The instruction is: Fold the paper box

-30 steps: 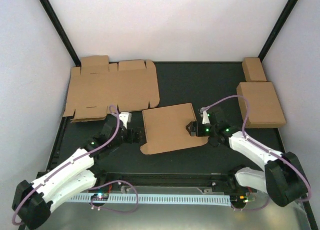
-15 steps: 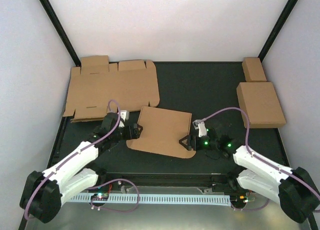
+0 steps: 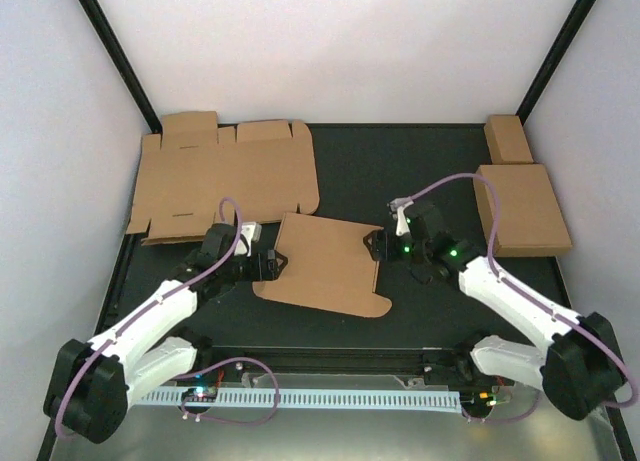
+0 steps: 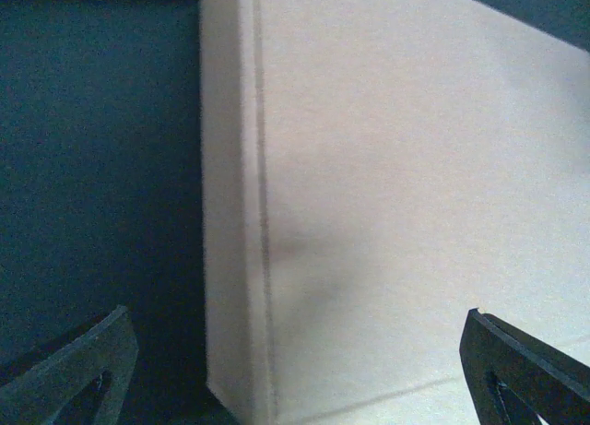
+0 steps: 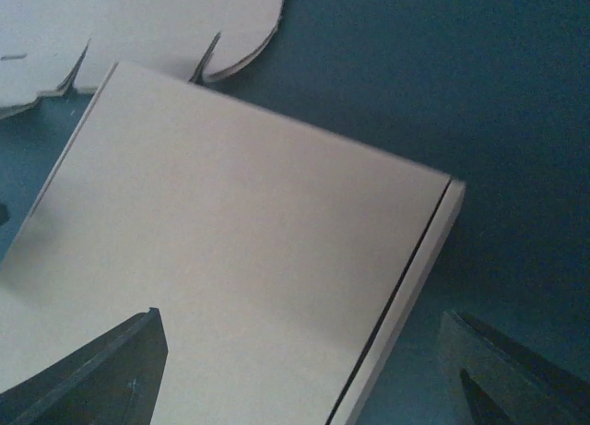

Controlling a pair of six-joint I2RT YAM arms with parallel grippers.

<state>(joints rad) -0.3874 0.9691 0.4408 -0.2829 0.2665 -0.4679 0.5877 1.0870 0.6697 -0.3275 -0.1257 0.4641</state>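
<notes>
Paper box [image 3: 325, 266] flat; left edge beside left fingers [image 4: 97, 349].

a flat, unfolded cardboard sheet [image 3: 225, 181] with flaps and slits lies at the back left of the dark tabletop [image 3: 400, 171], reaching the left wall. at the right edge rests a closed, shallow brown box [image 3: 520, 209], and just behind it a much smaller oblong brown box [image 3: 508, 139] (the two look slightly apart). black frame posts [image 3: 110, 46] rise against white walls [image 3: 330, 51]. a white slotted rail [image 3: 340, 398] runs along the near edge.
</notes>
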